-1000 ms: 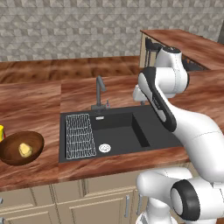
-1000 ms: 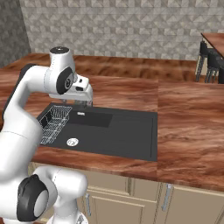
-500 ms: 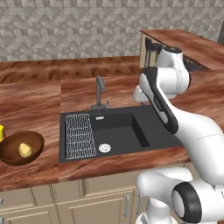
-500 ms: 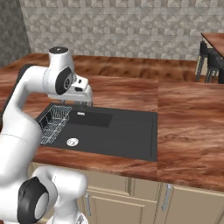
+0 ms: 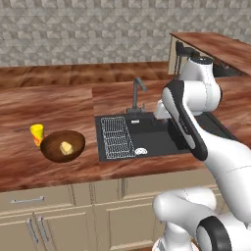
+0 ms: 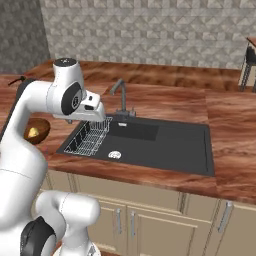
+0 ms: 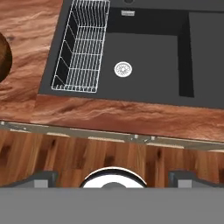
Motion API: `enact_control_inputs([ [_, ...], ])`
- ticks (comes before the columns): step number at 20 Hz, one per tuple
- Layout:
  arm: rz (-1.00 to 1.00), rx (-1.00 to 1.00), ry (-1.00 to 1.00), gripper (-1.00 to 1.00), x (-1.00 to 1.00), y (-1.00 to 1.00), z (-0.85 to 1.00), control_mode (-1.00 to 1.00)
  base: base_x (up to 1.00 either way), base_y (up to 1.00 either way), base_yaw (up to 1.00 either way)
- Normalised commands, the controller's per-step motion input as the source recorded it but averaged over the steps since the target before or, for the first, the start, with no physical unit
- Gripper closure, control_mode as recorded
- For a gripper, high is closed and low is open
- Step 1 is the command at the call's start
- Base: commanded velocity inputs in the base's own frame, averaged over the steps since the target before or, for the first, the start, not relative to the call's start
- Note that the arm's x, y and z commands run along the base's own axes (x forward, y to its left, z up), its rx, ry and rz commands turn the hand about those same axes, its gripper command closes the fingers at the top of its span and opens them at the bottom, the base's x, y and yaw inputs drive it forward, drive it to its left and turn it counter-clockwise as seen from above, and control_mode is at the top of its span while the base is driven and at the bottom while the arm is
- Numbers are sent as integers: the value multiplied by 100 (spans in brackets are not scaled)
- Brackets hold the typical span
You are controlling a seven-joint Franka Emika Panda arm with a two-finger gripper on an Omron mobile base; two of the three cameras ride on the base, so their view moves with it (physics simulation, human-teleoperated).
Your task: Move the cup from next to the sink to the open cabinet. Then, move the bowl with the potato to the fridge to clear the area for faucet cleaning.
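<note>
The small yellow cup (image 5: 37,134) stands on the wooden counter left of the sink, touching or just behind the dark brown bowl (image 5: 62,145). The pale potato (image 5: 65,147) lies inside the bowl. The black sink (image 5: 147,135) has a wire rack (image 5: 117,137) on its left side, and the dark faucet (image 5: 138,93) stands behind it. My gripper (image 6: 98,119) hangs above the sink's front left part, well right of the bowl. In the hand view my gripper (image 7: 113,178) is open with nothing between its fingers (image 7: 41,178). The bowl's rim (image 7: 3,57) shows at that view's left edge. The open cabinet and the fridge are out of view.
Beige base cabinets (image 5: 73,211) run under the counter. A raised wooden bar top (image 5: 215,46) with a dark stool (image 5: 182,51) stands at the back right. A tiled wall (image 6: 150,30) backs the counter.
The whole picture has shifted, so the base has driven left along the counter. The cup and bowl now sit nearer the middle of the left base view. The arm's pose looks unchanged.
</note>
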Motion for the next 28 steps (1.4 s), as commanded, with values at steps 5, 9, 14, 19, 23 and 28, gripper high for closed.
enact_control_inputs([
  [5, 0, 0, 0, -100, 0, 0, 0, 100, 20, 100, 7],
  [9, 0, 0, 0, -100, 0, 0, 0, 100, 56, 81, 1],
  [14, 0, 0, 0, -100, 0, 0, 0, 100, 51, 15, 0],
  [19, 0, 1, 12, -100, 44, -8, -30, -100, 0, 0, 0],
  [23, 3, 8, 12, -100, 30, 0, -68, -100, 0, 0, 0],
  [28, 4, 11, 7, -100, 19, 0, -81, -100, 0, 0, 0],
])
